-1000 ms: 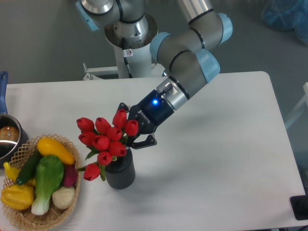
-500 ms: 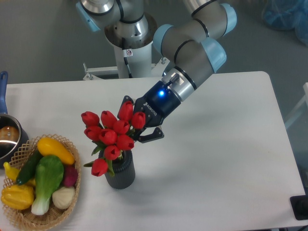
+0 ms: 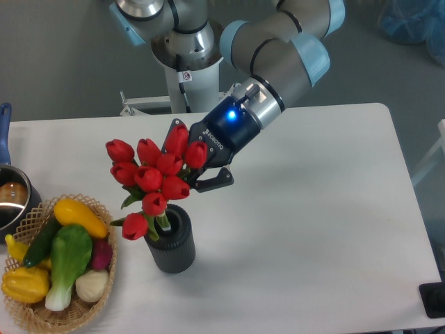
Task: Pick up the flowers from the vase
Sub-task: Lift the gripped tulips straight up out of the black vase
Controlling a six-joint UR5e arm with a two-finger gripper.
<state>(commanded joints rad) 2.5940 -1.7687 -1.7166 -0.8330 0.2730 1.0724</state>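
The flowers (image 3: 151, 176), a bunch of red tulip buds with green leaves, hang from my gripper (image 3: 189, 167), which is shut on their stems from the right. Most of the bunch hides the fingertips. The buds are lifted above the dark grey ribbed vase (image 3: 172, 240), which stands upright on the white table. The stem ends still reach into the vase's round mouth. The gripper sits up and to the right of the vase.
A wicker basket (image 3: 35, 316) with colourful vegetables stands at the front left. A metal pot (image 3: 10, 202) with a blue handle is at the left edge. The arm's base (image 3: 186, 49) is behind the table. A dark object (image 3: 434, 300) sits at the right front corner.
The gripper has risen with the flowers, lifting the buds higher above the vase. The vase has stayed in place.
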